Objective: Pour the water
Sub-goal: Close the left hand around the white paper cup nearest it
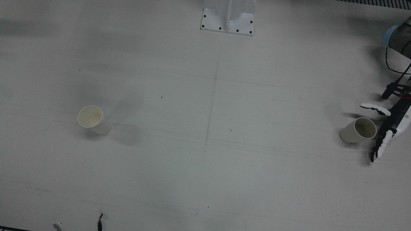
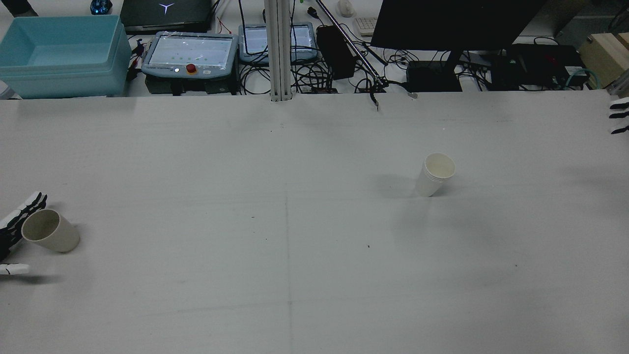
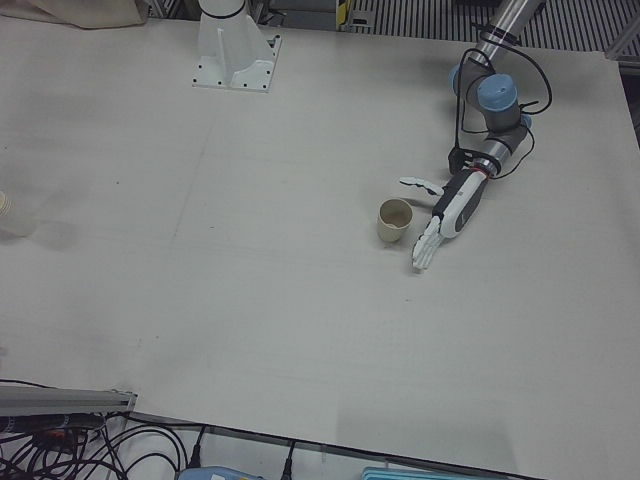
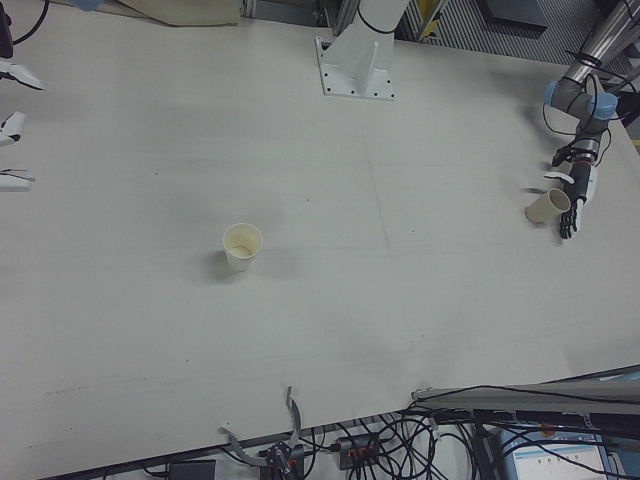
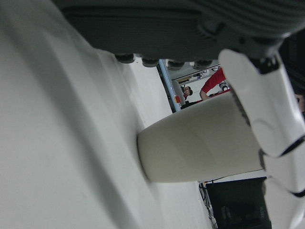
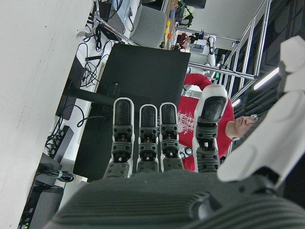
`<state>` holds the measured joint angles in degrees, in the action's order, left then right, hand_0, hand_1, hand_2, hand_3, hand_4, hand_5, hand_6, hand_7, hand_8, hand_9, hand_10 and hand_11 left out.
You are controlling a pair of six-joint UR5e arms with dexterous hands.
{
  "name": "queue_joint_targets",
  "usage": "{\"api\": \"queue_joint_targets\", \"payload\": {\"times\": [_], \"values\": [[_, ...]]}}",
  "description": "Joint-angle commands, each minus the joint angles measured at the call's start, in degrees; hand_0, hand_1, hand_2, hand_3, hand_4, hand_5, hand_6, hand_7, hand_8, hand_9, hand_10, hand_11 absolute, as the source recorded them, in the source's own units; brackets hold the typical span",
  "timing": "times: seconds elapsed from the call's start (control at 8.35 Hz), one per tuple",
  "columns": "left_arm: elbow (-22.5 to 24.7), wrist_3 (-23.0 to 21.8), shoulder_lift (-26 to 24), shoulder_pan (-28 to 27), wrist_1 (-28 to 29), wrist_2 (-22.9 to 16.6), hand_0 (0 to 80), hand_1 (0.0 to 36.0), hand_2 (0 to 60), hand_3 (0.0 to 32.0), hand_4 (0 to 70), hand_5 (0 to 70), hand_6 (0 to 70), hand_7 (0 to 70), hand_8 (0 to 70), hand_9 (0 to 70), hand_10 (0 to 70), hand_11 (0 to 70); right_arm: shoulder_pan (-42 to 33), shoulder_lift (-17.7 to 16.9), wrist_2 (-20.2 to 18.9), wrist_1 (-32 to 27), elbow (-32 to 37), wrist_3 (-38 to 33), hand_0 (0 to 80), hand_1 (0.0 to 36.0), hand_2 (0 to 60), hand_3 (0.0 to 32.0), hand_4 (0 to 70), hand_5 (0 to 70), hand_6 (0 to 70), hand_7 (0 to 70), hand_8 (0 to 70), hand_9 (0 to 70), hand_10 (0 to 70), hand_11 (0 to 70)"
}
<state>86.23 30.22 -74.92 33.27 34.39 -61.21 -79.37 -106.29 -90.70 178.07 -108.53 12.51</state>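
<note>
Two paper cups (image 2: 435, 174) stand well apart on the bare white table (image 2: 295, 236); both hands spread, empty.

A wide white bench (image 2: 295, 236) is seen, crossed by faint seam lines. Along its far edge in the rear view a light blue plastic bin (image 2: 59, 54), two control pendants (image 2: 189, 51), a large dark monitor (image 2: 457, 22) and tangled black cables (image 2: 314, 73) are set. An aluminium post (image 2: 278, 49) is mounted upright at the middle. Soft shadows are cast across the surface.
</note>
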Motion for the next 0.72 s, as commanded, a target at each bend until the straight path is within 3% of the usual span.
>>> {"api": "queue_joint_targets", "payload": {"times": [0.0,0.24,0.6], "values": [[1.8,-0.1,0.0,2.6,0.0,-0.3,44.4,12.5,15.5,4.4,2.7,0.0,0.0,0.9,0.0,0.0,0.0,0.0,-0.1,-0.4,0.0,0.0,-0.3,0.0,37.8,4.7,25.7,0.0,41.4,49.3,26.4,28.2,22.4,31.5,25.5,36.6],[1.9,0.3,-0.1,2.6,-0.2,-0.3,44.2,12.5,15.8,4.2,2.6,0.0,0.0,0.9,0.0,0.0,0.0,0.0,-0.1,-0.5,0.0,0.0,-0.5,0.0,38.0,5.0,25.8,0.0,41.3,48.7,26.2,28.0,21.7,30.7,24.4,35.1],[2.1,4.1,-0.4,2.4,-0.3,-0.1,46.3,16.6,21.7,6.0,0.0,0.0,0.0,0.0,0.0,0.0,0.0,0.0,-0.1,-0.8,0.1,0.0,-1.0,0.0,38.1,5.1,25.9,0.0,41.4,47.9,26.0,27.8,21.5,30.5,23.6,33.9]]}}
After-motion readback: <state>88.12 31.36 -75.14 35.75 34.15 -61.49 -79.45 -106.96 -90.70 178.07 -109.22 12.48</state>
